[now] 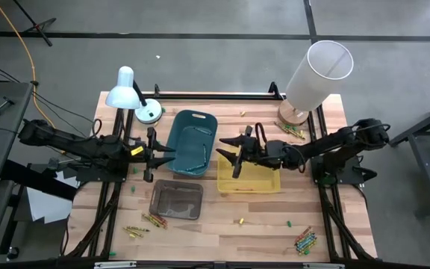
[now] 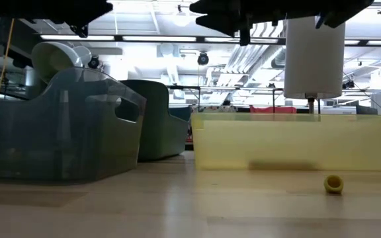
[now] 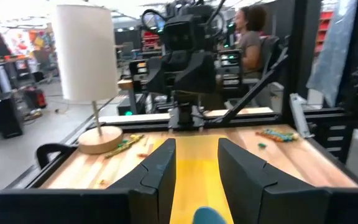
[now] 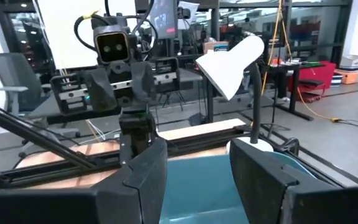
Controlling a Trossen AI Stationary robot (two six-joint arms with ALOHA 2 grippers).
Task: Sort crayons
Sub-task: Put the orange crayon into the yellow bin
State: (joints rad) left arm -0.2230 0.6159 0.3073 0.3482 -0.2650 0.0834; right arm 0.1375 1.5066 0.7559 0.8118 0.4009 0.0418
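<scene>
Dark fingers point(image 3: 166, 180) of both arms stand parted, empty, above the bins.

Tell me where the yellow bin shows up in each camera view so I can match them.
High view: yellow bin right of centre, beneath the right gripper.
Low view: yellow bin on the right, mid-height.
Left wrist view: yellow bin seen between the fingers.
Right wrist view: not in it.
Shared landmark: white cylindrical lamp behind the bin.
</scene>
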